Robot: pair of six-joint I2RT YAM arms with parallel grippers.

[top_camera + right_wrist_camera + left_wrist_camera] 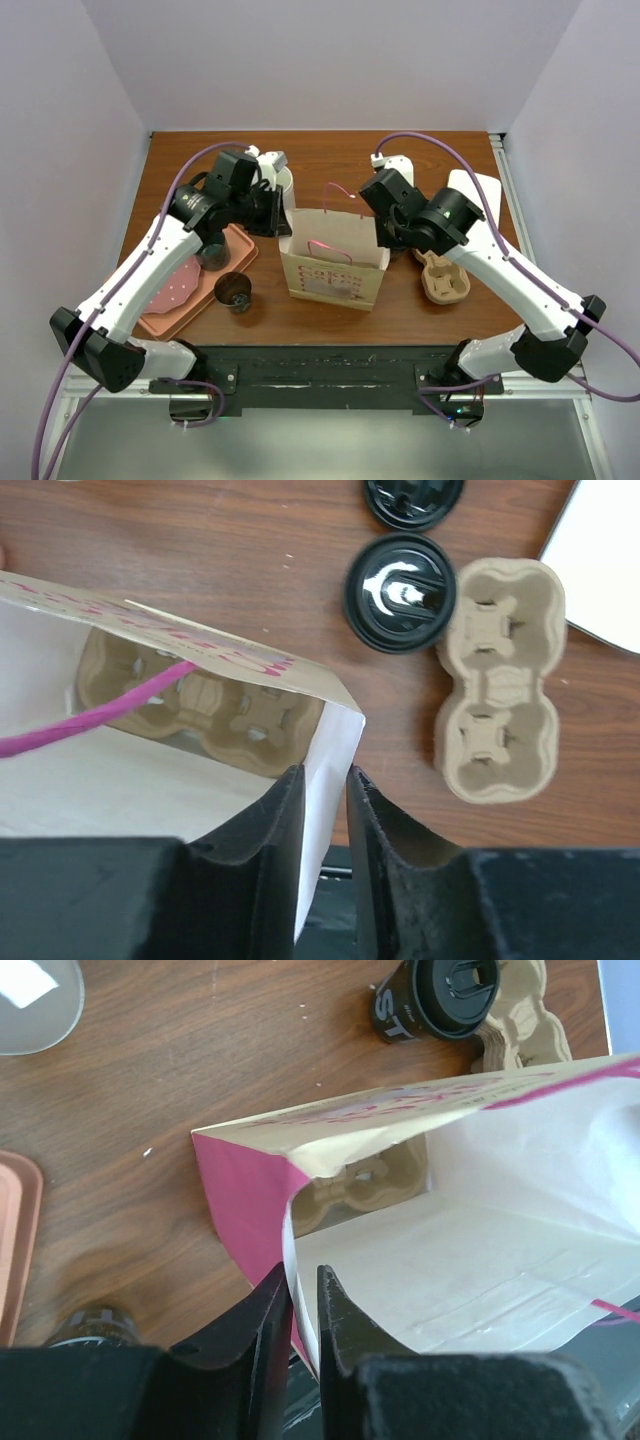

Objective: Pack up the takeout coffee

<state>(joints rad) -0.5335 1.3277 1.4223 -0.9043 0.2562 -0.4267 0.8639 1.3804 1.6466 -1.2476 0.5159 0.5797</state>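
Left gripper (302,1282) is pinching the paper bag (480,1250) by its rim, nearly closed. At the opposite rim the right gripper (325,780) is clamping likewise, spreading the mouth. A pulp carrier (200,705) is lying inside. On the counter (200,570) at one o'clock, outside the bag, the takeout coffee (400,590) is waiting. Next move, I reckon: one gripper letting go to fetch it.
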